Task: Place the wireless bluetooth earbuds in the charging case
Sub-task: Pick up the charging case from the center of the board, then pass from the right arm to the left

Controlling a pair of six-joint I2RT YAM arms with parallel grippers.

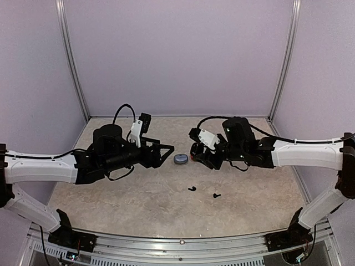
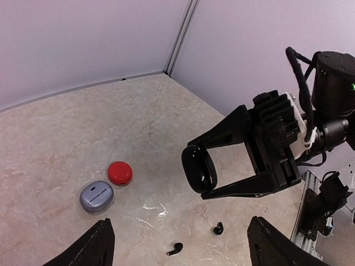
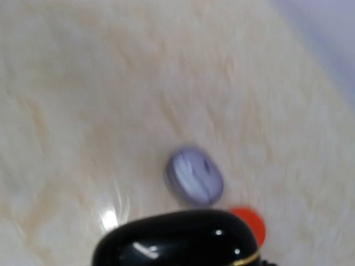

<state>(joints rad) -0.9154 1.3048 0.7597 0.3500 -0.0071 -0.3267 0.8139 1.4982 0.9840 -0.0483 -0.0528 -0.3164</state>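
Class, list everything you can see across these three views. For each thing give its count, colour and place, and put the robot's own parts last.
earbuds: two, black, loose on the table, near side
grey case: one, silvery grey, on the table, mid-field
red case: one, red, on the table close beside the grey case
black case: one, glossy black, held off the table
table: one, beige marbled
walls: pale lilac, around the table
arms: two, white and black, reaching in from both sides
left gripper: black, open, empty
right gripper: black, closed on the black case
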